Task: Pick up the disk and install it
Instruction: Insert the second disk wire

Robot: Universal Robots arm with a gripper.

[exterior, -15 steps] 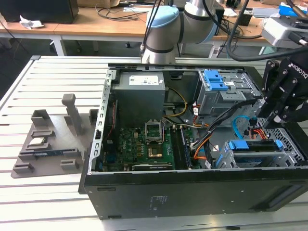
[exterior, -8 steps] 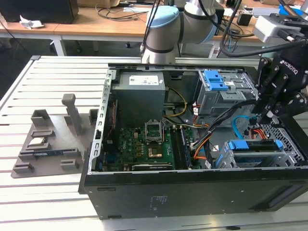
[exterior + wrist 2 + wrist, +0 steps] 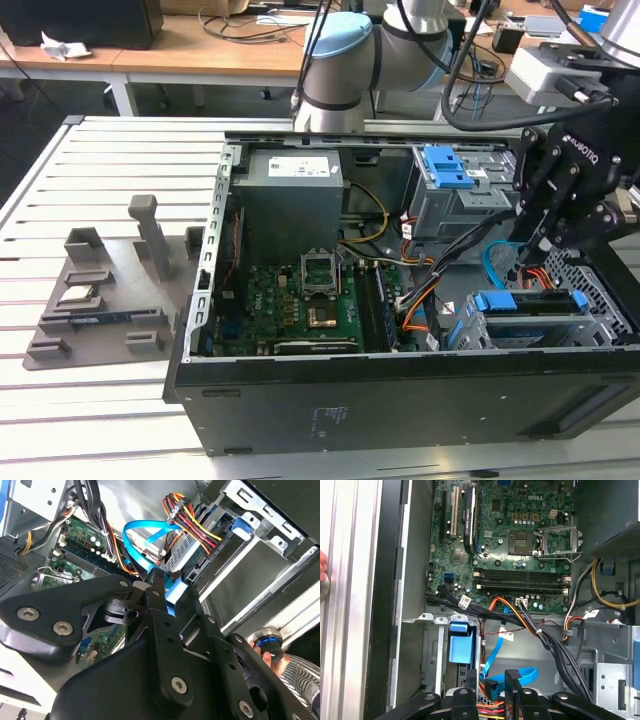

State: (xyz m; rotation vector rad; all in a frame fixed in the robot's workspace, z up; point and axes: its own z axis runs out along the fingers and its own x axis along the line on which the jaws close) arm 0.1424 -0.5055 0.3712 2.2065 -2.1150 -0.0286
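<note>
Black gripper (image 3: 160, 587) fingers look clenched with nothing visible between them, poised among loose cables (image 3: 192, 522) above the disk (image 3: 528, 304) seated in its bay; snagging a cable seems the risk

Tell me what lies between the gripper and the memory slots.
In the first wrist view: a blue flat cable and a black-and-orange wire bundle, crossing between gripper and memory slots.

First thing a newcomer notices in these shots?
The open computer case on the slatted table, its green motherboard exposed. Next the black gripper, lowered into the case at the exterior view's right, above a blue-bracketed drive bay and a blue cable. A grey parts tray sits at the exterior view's left.
</note>
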